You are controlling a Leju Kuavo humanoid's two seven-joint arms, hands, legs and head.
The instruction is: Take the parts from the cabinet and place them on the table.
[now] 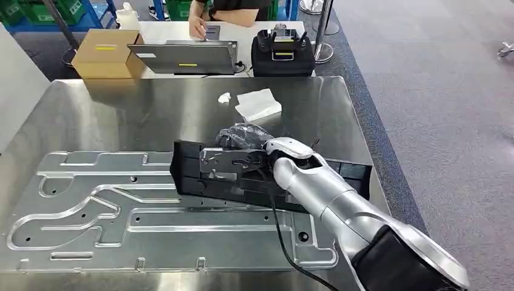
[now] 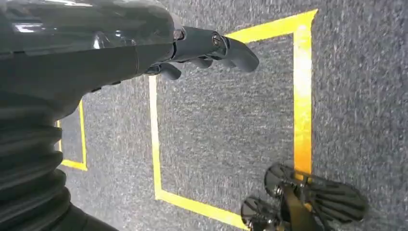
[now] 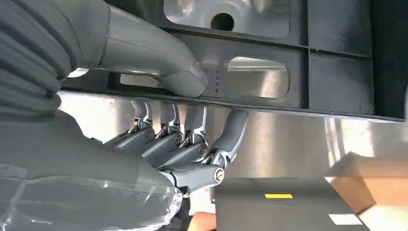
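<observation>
A long black plastic part (image 1: 200, 176) stands on edge, tilted, over the right end of a large stamped metal plate (image 1: 91, 212) on the steel table (image 1: 151, 109). My right hand (image 1: 242, 136) grips the part's upper edge near its middle. In the right wrist view the thumb (image 3: 159, 62) presses one face of the black part (image 3: 337, 77) and the fingers (image 3: 192, 144) curl behind the edge. Whether the part's lower edge touches the plate I cannot tell. My left hand (image 2: 202, 53) hangs over the grey floor, holding nothing.
White paper (image 1: 257, 103) and a small white scrap (image 1: 224, 97) lie at the table's far middle. Beyond the table stand a cardboard box (image 1: 106, 53), a laptop (image 1: 188, 57) and a black case (image 1: 282, 54); a person (image 1: 224, 12) sits behind them. The table's right edge is close to my arm.
</observation>
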